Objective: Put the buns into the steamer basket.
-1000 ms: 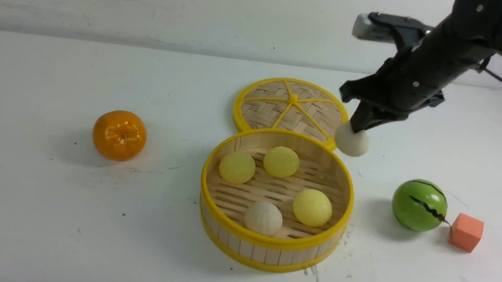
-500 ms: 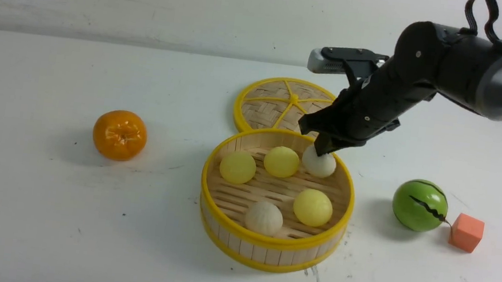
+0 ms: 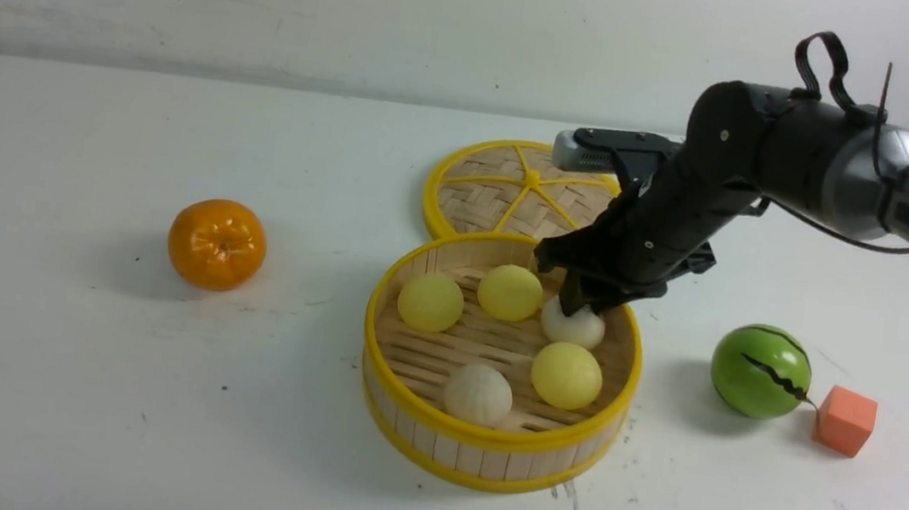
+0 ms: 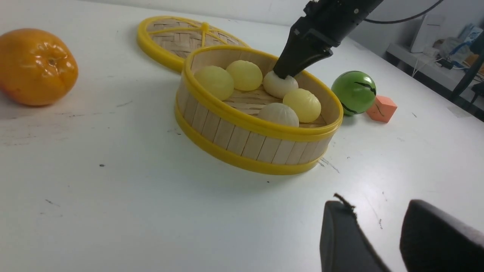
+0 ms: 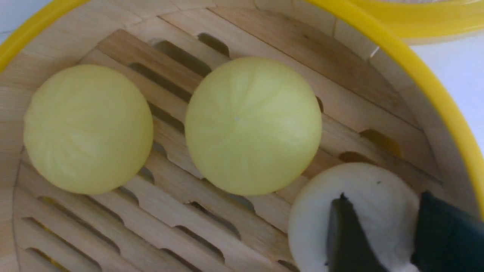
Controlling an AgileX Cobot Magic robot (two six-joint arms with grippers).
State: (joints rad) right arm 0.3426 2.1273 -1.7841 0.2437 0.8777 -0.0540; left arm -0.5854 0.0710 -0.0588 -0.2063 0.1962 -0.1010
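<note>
Off-white bun [image 3: 573, 326] had come down from above the far right rim onto the steamer basket [image 3: 434, 437] floor; whether the right end effector [image 3: 579, 303] still pinched it, I couldn't tell.

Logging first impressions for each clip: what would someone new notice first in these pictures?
The yellow-rimmed bamboo steamer basket at the table's centre, with five buns inside: three pale yellow, two off-white. The right gripper reaches down into it onto the off-white bun near the far right wall. Around it lie the woven lid just behind, a glossy tangerine to the left, and a green watermelon ball with an orange cube to the right.
</note>
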